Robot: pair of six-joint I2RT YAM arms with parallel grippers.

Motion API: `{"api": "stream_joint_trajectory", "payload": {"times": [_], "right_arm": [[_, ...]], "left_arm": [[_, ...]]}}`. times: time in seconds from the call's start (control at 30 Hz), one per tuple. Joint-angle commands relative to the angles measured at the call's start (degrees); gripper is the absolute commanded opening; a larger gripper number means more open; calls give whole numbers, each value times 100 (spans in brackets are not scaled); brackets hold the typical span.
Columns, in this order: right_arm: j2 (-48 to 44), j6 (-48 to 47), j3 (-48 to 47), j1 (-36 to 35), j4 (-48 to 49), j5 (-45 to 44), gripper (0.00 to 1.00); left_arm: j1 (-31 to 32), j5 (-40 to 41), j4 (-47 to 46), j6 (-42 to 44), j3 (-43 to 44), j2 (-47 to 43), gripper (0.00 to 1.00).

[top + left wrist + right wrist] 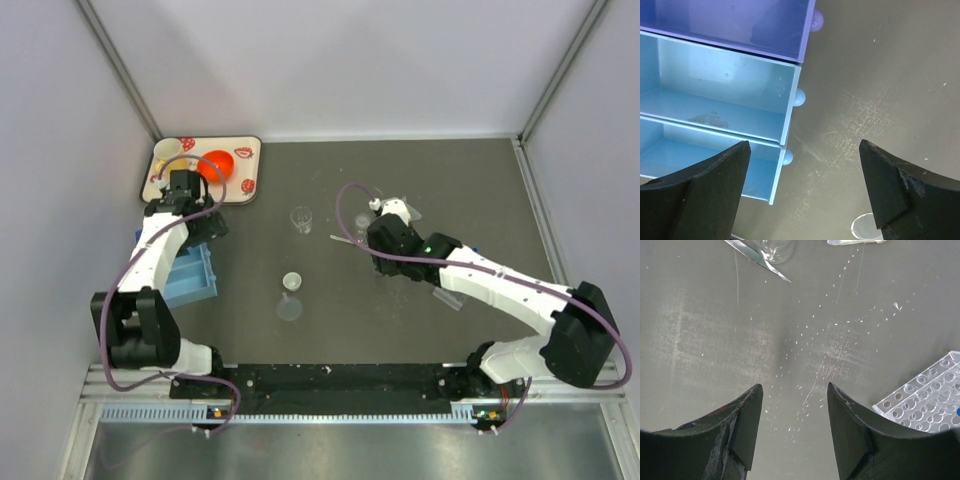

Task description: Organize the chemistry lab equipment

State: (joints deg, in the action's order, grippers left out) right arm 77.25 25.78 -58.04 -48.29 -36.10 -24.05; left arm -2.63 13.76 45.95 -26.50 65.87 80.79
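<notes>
Tabletop (715,340) matt, scuffed; rack (927,401) clear plastic; drawers (715,95) glossy blue plastic.

Tube rack (927,402) partly beyond right edge

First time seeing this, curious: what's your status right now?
Left pincer open, empty, by blue drawers. Right pincer open, empty, over bare table; tube rack beside it, untouched. Nothing blocking.

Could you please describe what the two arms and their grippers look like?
The left arm and right arm have white links between black joints, each trailed by a looping purple cable. The left gripper and right gripper have black wedge-shaped fingers, visibly scuffed.
</notes>
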Motion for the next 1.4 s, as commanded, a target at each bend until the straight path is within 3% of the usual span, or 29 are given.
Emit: {"api": "stream_joint_trajectory", "payload": {"times": [0.0, 0.6, 0.73, 0.83, 1.1, 1.37], "right_arm": [[-500, 85, 135, -84, 314, 102, 55], [-1037, 182, 865, -189, 665, 225, 55], [-1019, 191, 900, -189, 683, 270, 55], [-1063, 234, 952, -189, 692, 287, 55], [-1213, 278, 1128, -189, 683, 270, 55], [-1335, 305, 1207, -198, 639, 270, 55]], "left_arm": [[-9, -251, -262, 154, -56, 314, 93], [-185, 21, -359, 479, 260, 1334, 63], [-176, -180, -271, 497, 251, 1413, 19], [-185, -321, -333, 523, 155, 1334, 0], [-62, -611, -368, 558, 84, 1272, 0], [807, -707, -543, 900, 198, 1579, 0]]}}
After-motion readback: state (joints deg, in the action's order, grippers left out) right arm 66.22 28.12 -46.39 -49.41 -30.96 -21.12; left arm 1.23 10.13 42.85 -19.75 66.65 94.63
